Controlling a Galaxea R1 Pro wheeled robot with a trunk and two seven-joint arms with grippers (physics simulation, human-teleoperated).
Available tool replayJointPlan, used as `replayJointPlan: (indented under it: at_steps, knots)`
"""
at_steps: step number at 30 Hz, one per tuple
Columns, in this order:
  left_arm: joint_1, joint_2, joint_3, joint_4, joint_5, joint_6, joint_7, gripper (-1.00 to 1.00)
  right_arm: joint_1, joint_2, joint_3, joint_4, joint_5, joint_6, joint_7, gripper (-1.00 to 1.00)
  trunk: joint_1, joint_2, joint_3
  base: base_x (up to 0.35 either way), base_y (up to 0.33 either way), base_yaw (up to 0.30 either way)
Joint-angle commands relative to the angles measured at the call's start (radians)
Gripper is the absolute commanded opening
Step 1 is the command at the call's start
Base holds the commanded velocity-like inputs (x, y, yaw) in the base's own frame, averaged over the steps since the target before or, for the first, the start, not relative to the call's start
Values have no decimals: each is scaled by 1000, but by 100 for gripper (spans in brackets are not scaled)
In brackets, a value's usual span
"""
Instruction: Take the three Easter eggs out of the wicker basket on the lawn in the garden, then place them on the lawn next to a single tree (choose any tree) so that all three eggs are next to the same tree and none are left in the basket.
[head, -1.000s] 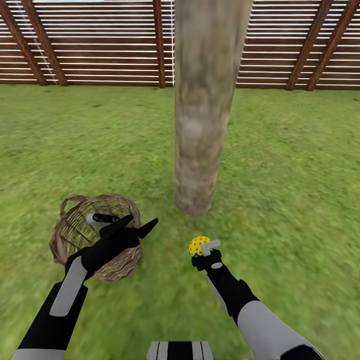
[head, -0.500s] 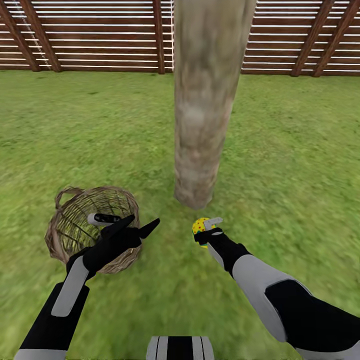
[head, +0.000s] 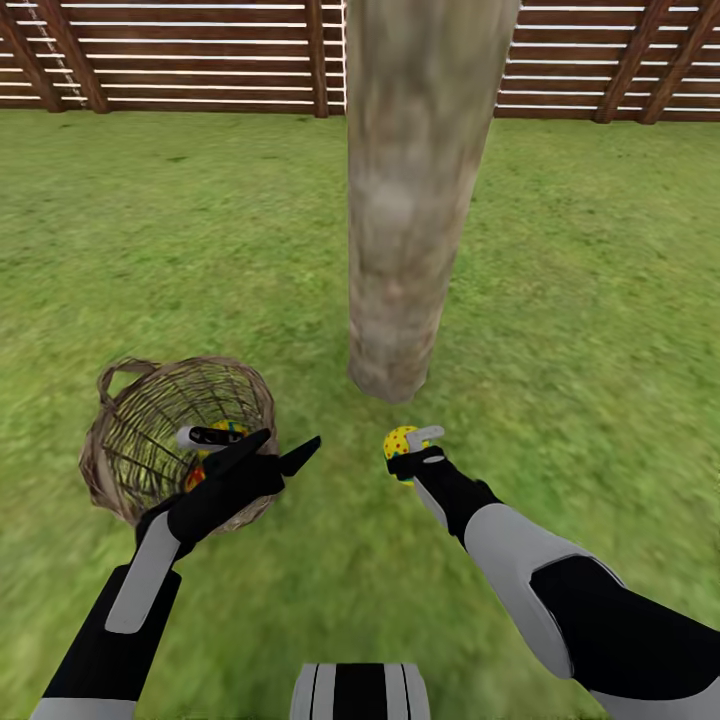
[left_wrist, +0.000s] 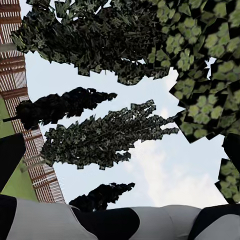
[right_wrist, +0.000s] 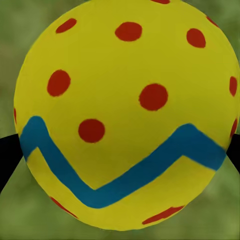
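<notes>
The tree trunk (head: 405, 200) rises from the lawn (head: 590, 300) just beyond the right claw (head: 408, 452), which is clamped around a yellow Easter egg (head: 400, 443) with red dots; in the right wrist view that egg (right_wrist: 125, 115) sits squarely between the dark fingers, its blue zigzag band in plain sight, with grass blurred behind it. The step in hand looks like setting this egg down beside the tree. To do it well, the claw should probably sink until the egg touches the grass, just short of the trunk's base, and only then let go, so that the egg does not drop and roll off. A spot slightly to one side would leave room for the others.

The wicker basket (head: 120, 440) stands on the grass well to the left of that claw, directly under and beyond the left claw (head: 285, 450), whose fingers are spread apart and hold nothing. Through the open top, patches of yellow and red (head: 215, 432) show at least one more egg inside; how many remain there cannot be told.
</notes>
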Motion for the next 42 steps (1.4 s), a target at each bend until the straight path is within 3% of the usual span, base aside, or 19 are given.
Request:
replayJointPlan:
  at_steps: [1,5,9,11,19,42]
  knots:
    - [0,-1,-1,0,4,4,-1,100,0,0,6,-6,0,8,-5,-100,0,-1,-5,0,0,0]
    - [0,-6,-4,0,4,3,-1,100,0,0,6,-10,-2,9,-5,-100,2,-1,-20,0,0,0]
    - [0,-18,-91,0,3,-1,5,100,0,0,6,-10,-5,10,-7,-100,4,-2,-36,0,0,0]
    - [0,-19,-108,0,3,-2,6,100,0,0,6,-11,-6,11,-7,-100,5,-3,-43,0,0,0]
    - [0,-17,-110,0,3,-2,1,100,0,0,4,-18,-7,9,-66,-100,8,-5,-74,0,0,0]
    - [0,-14,-106,0,5,-2,-26,100,0,0,8,-72,-5,8,-52,-100,19,-10,-163,0,0,0]
